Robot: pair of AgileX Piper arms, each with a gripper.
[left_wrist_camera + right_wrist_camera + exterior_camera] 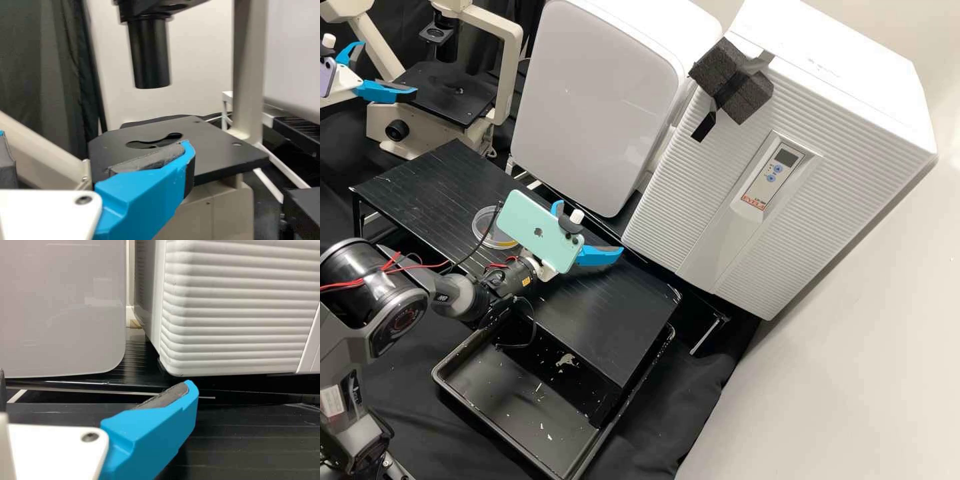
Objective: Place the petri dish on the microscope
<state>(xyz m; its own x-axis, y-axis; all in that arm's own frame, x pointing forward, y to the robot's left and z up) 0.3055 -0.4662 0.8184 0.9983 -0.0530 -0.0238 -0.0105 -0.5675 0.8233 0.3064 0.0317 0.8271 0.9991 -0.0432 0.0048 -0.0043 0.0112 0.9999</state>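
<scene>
As you look across the high view, your left gripper [390,69] is at the microscope [453,107], its fingers spread apart. Next, the petri dish [483,225] lies on the black platform [420,180], partly hidden by the green phone [535,230]. Then your right gripper [589,227] hangs over that platform, fingers also parted.

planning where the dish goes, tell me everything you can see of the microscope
The microscope stands upright beyond the black table. Its cream frame looks like painted metal, with a black side knob. The flat black stage has a curved opening; a black tube hangs above it, clear of it. The open left end effector is close by the stage; I cannot tell whether they touch.
</scene>
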